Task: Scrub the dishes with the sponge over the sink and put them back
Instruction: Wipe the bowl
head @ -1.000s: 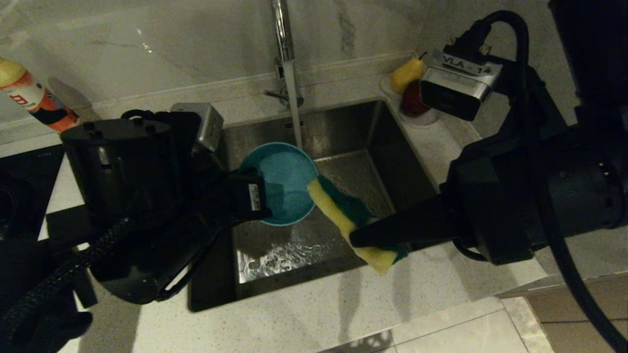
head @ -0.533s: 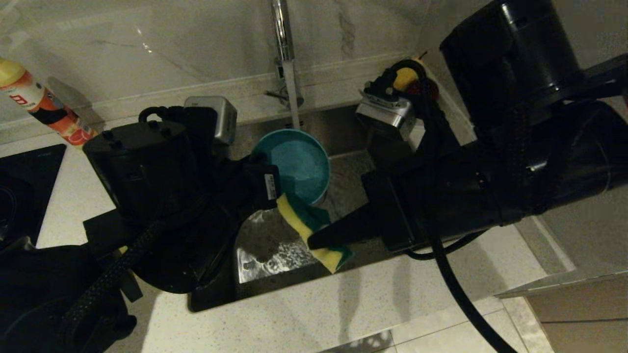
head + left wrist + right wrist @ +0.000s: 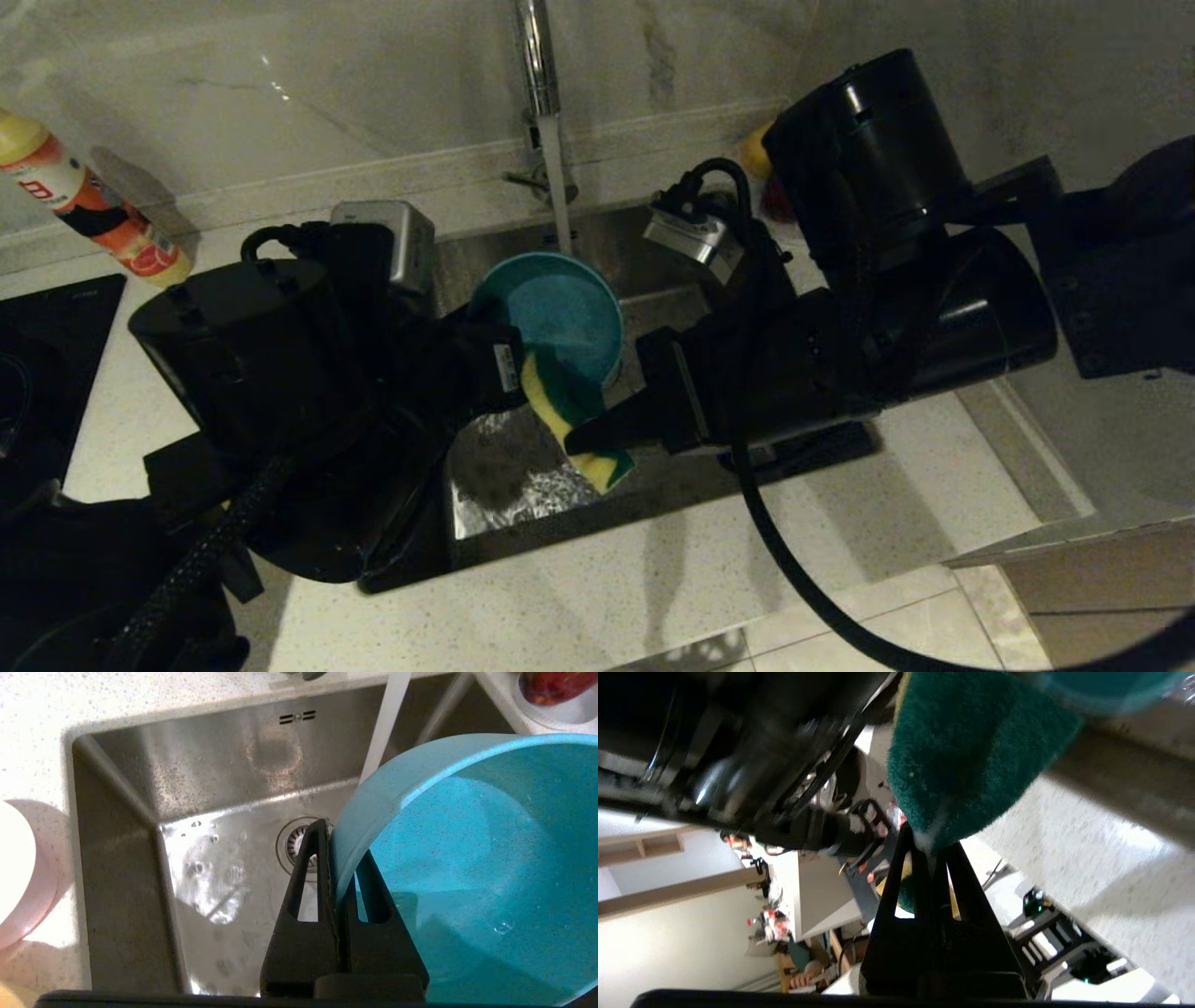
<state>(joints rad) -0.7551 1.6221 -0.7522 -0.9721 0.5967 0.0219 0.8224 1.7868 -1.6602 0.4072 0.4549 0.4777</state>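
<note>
Over the sink (image 3: pixel 653 245) my left gripper (image 3: pixel 509 366) is shut on the rim of the light blue bowl (image 3: pixel 562 315), which is tilted with its opening facing up and towards me. In the left wrist view one finger sits outside and one inside the blue bowl (image 3: pixel 467 858), at the left gripper (image 3: pixel 341 849). My right gripper (image 3: pixel 583 437) is shut on the sponge (image 3: pixel 571 411), whose green face meets the bowl's lower edge. The sponge (image 3: pixel 971 751) fills the right wrist view above the right gripper (image 3: pixel 931 847). A pale pink bowl (image 3: pixel 18 896) stands on the counter beside the sink.
Water runs from the chrome tap (image 3: pixel 537 56) into the basin, past the bowl's far rim. The drain strainer (image 3: pixel 292 842) lies below the bowl. A white dish with fruit (image 3: pixel 560 695) stands at the sink's back corner. A bottle (image 3: pixel 84 205) and a black hob (image 3: pixel 47 355) are at the left.
My right arm has swung left across the sink, carrying the sponge from beside the bowl up against its lower edge. The left gripper has shifted the bowl slightly back.
</note>
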